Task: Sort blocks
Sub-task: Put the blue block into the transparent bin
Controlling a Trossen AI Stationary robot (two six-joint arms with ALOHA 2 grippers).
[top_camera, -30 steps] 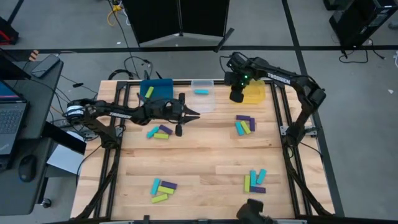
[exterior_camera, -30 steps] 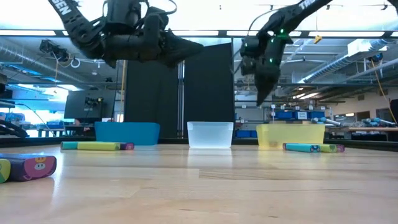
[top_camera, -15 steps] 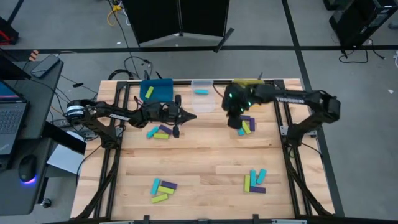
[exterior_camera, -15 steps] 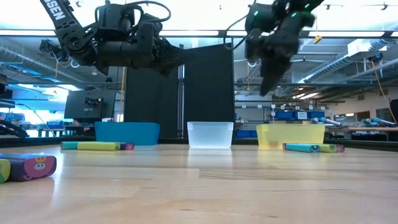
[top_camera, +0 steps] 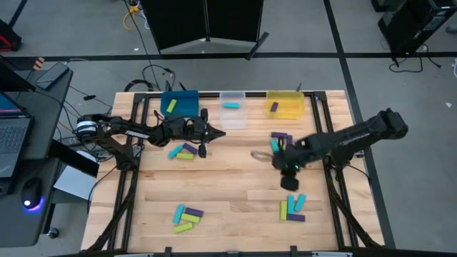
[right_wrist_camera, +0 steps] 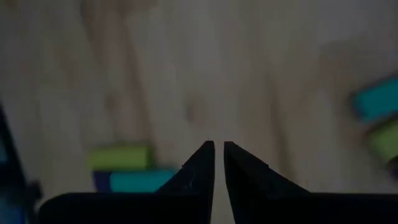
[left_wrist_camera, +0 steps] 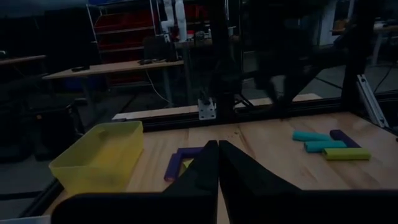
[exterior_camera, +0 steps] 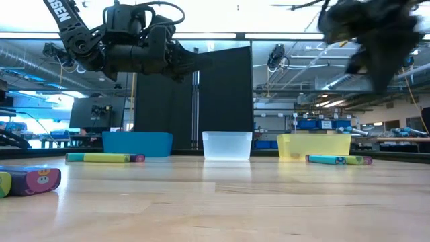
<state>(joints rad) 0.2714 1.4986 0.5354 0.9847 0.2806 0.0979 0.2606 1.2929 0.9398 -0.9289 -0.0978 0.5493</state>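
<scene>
Blocks (top_camera: 185,151) in lime green, cyan and purple lie in four loose clusters on your wooden table (top_camera: 228,189), and a few already sit in the bins along the far edge. Looking down from above, you have one cluster just beside the left gripper (top_camera: 223,133), a second cluster (top_camera: 279,142) toward the right side near the yellow bin (top_camera: 284,104), a third (top_camera: 186,217) at the near left, and a fourth (top_camera: 292,208) at the near right. The blue bin (top_camera: 178,102) holds a lime green block (top_camera: 171,106), the clear bin (top_camera: 233,108) holds a cyan block (top_camera: 230,105), and the yellow bin holds a purple block (top_camera: 273,107). Your left gripper hangs above the table between the blue bin and the cluster beside it, and its wrist camera shows the two dark fingers (left_wrist_camera: 200,171) pressed together with nothing between them. Your right gripper (top_camera: 289,180) is out over the table between the two right-hand clusters, above the near one; its wrist view is blurred, but you can see the fingers (right_wrist_camera: 200,163) standing a narrow slit apart with only bare wood showing through the gap. From table height, the left arm (exterior_camera: 127,47) is well clear of the surface, and the right arm (exterior_camera: 373,30) shows only as a dark smear at the upper right.
</scene>
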